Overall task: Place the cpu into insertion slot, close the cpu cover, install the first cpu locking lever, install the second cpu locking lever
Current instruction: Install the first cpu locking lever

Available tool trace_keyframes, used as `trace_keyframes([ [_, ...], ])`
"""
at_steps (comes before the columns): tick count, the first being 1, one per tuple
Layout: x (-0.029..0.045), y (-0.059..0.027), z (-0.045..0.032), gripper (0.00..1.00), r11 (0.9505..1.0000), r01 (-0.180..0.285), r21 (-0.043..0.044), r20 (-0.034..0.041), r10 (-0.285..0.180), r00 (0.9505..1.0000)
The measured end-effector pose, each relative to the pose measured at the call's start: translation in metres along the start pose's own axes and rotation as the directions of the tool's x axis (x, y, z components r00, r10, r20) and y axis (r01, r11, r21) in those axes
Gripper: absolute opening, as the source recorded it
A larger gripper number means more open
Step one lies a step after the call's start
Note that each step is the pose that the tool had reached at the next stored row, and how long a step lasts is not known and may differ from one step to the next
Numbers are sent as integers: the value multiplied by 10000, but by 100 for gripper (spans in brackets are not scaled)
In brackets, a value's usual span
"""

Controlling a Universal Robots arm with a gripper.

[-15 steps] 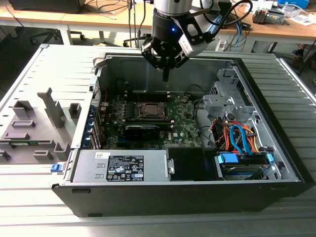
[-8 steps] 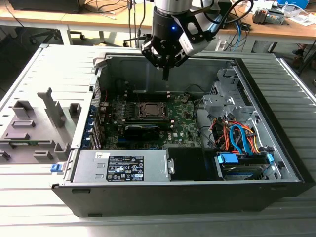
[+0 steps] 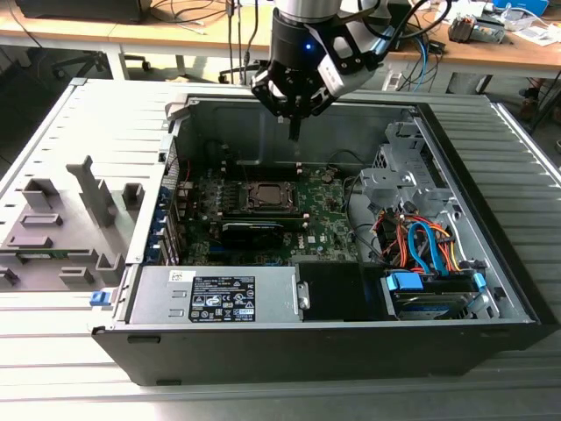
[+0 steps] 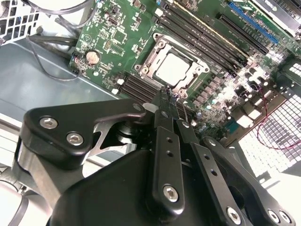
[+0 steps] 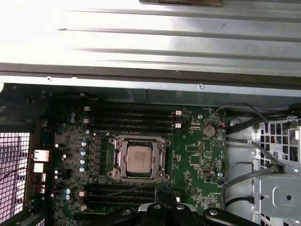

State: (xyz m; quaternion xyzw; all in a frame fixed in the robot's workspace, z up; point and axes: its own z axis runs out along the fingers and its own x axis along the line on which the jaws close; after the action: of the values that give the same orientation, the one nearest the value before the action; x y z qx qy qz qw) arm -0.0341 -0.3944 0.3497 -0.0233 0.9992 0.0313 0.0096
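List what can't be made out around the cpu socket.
- The slot contacts: hidden under the cpu and cover in both wrist views.
- The levers: too thin to tell latched or free in any view.
- Whether the gripper pinches anything at its tips: too small to see in the second wrist view.

A grey metal power supply box (image 3: 215, 294) lies inside the open black computer case (image 3: 351, 351). Blue and orange cables (image 3: 427, 248) bunch at the exterior view's right.

Room above the cpu (image 3: 266, 196) is open; a black block (image 3: 252, 230) lies just beside it, cables (image 3: 421, 246) at the exterior view's right.
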Motion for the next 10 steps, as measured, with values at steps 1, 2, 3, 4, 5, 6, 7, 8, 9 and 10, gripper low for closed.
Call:
trace_keyframes([
  [1,0,0,-3,11,10000,0,-5,0,0,10000],
  [2,0,1,-7,11,10000,0,-12,0,0,10000],
  [3,0,1,-10,11,10000,0,-18,1,0,10000],
  [4,0,1,-13,11,10000,-1,-23,1,1,10000],
  [5,0,1,-16,11,10000,-1,-30,1,1,10000],
  [6,0,1,-19,11,10000,-1,-36,2,1,10000],
  [7,0,2,-24,11,10000,-1,-45,2,1,10000],
  [8,0,2,-28,11,10000,-1,-52,2,1,10000],
  [9,-1,2,-31,11,10000,-1,-60,3,1,10000],
  [10,-1,2,-37,11,10000,-2,-71,3,2,10000],
])
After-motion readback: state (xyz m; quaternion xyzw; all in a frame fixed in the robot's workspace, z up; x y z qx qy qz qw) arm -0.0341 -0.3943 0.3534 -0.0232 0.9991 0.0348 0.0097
